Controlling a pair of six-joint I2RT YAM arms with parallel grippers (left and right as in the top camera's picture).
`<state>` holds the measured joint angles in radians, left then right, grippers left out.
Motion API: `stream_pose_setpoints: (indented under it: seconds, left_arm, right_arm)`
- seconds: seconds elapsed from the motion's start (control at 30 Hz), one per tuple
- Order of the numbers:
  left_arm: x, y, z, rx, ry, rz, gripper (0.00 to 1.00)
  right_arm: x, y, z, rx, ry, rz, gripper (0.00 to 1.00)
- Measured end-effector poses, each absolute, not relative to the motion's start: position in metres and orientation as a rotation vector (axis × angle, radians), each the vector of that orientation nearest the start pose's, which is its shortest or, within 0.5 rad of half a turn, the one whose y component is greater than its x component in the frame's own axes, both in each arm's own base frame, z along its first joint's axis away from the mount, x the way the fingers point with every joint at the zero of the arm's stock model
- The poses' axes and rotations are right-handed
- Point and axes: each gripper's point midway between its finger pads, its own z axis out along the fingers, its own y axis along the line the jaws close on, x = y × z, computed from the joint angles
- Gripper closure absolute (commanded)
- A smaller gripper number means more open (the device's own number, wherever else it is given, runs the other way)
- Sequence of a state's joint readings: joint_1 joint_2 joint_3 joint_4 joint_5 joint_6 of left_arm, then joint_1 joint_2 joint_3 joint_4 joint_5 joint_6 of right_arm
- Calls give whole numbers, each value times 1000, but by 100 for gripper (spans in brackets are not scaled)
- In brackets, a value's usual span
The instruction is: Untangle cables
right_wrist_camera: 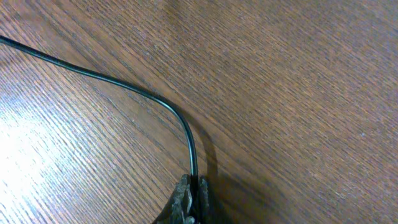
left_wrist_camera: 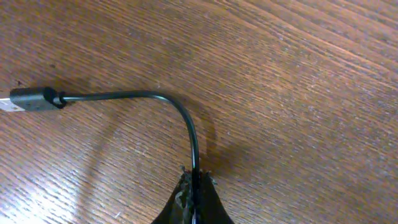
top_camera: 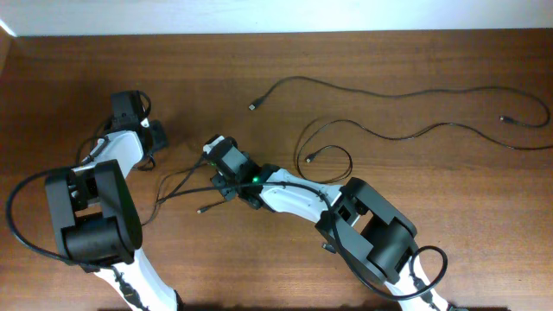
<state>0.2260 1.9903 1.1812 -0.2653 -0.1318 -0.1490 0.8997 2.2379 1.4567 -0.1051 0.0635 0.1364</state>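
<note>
Brown wood-grain table (top_camera: 415, 52) fills every view, and the cables (top_camera: 393, 93) lie on it in two places: one long strand and a smaller loop stretch over the right half, well apart from some loose cord between the two arms near the middle. On the left, the left gripper (left_wrist_camera: 196, 180) is pinched tight on one thin cord, a short way behind its plug (left_wrist_camera: 32, 99), which lies flat on the wood. Likewise, the right gripper (right_wrist_camera: 194, 185) is clamped on a cord that curves away to the upper left; whether it is the same cord I cannot tell. With both pincers gripping, the step in hand looks like drawing cord out straight. To do it well, the arms should probably move apart slowly and low over the table, watching whether the cord goes taut, and ease off if a crossing tightens instead of slipping free. So thin a cord may slide out of the grip, so steady tension beats a jerk.
</note>
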Motion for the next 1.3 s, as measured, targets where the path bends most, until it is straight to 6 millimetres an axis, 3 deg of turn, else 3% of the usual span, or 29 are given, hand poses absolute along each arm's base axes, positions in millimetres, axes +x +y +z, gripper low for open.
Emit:
stream_pose_setpoints:
  seconds: [0.1,0.2,0.33,0.43,0.47,0.53,0.63,0.7,0.9,0.93,1.1,1.3]
  left_arm:
    - [440,124,4,-535,2589,200,100]
    - [438,126,3,-539,2594,216,100]
    - [431,127,10,-545,2606,236,100]
    - [433,128,69,-537,2500,240,100]
    - [430,128,108,-541,2425,237,100]
    - [425,128,133,-558,2375,229,100]
    - [402,128,185,-636,2272,204,100]
    - [387,126,199,-690,2253,187,100]
    - [354,110,178,-869,2363,83,100]
    - [351,102,173,-901,2383,24,100]
    - [344,62,164,-1014,2445,-284,100]
    - [340,22,160,-973,2521,-386,100]
  right_arm:
    - [355,424,0,-881,2346,377,96]
    - [359,405,1,-860,2419,337,96]
    - [363,348,14,-756,2582,239,96]
    - [362,317,78,-681,2574,229,96]
    - [354,300,105,-663,2578,204,96]
    - [350,283,126,-636,2580,180,96]
    - [346,216,150,-483,2662,42,96]
    - [347,174,158,-372,2707,-34,96]
    - [343,44,167,37,2840,-198,96]
    - [339,12,169,135,2856,-232,96]
    - [322,-68,182,448,2828,-241,96]
    - [300,-129,181,768,2781,-158,96]
